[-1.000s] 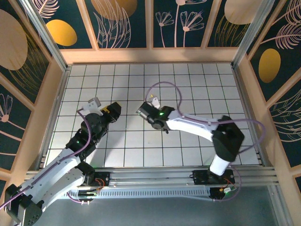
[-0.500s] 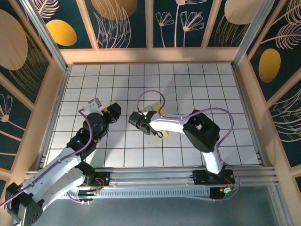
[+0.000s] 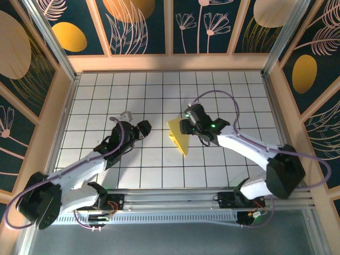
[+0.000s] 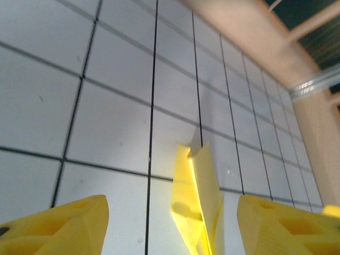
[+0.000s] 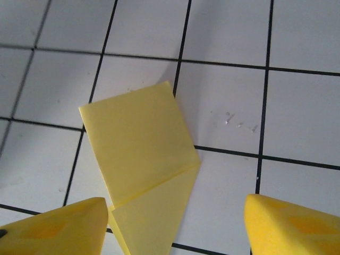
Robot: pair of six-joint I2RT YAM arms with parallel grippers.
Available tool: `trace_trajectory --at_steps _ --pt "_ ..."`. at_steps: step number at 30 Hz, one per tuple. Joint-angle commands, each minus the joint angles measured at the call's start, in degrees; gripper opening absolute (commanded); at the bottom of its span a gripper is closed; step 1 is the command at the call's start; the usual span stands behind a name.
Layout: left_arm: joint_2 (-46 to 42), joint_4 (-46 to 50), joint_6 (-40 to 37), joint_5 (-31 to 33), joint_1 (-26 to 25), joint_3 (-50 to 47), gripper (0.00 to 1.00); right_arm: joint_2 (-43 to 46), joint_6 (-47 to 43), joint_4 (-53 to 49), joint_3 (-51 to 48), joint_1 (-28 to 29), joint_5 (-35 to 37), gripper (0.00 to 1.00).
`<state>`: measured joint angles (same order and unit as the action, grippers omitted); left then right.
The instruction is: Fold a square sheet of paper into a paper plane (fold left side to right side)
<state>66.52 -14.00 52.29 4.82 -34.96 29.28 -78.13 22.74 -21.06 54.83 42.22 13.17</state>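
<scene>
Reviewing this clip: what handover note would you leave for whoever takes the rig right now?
Left pincer: open, holding nothing, left of the paper and apart from it.
Right pincer: open, holding nothing, at the paper's right side.
Paper: on the table between them.
Done: folded into a layered wedge, one fold line showing.
Left: not yet a pointed plane; more folds needed.

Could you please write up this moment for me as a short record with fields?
paper: folded yellow sheet, lying on the gridded table between the arms
fold: one flap lies over a lower layer, crease visible
left hand: open, pointing at the sheet, clear of it
right hand: open above the sheet, nothing gripped
</scene>
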Motion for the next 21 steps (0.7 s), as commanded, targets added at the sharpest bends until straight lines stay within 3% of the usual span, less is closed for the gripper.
trace_trajectory --at_steps 1,6,11,21 --pt "7.46 -7.27 2.67 -10.36 -0.37 3.7 0.63 6.76 2.45 8.32 -6.09 -3.71 -8.68 0.74" --pt "18.97 -11.49 4.75 -16.49 -0.46 7.8 0.62 16.97 6.32 15.78 -15.56 -12.0 -17.35 0.87" --pt "28.4 -17.9 7.12 -21.75 -0.75 11.0 0.62 21.92 8.35 17.61 -20.45 -19.47 -24.32 0.88" --pt "40.76 -20.74 8.51 -25.0 -0.98 17.57 0.56 24.77 7.24 14.83 -21.56 -22.55 -26.13 0.88"
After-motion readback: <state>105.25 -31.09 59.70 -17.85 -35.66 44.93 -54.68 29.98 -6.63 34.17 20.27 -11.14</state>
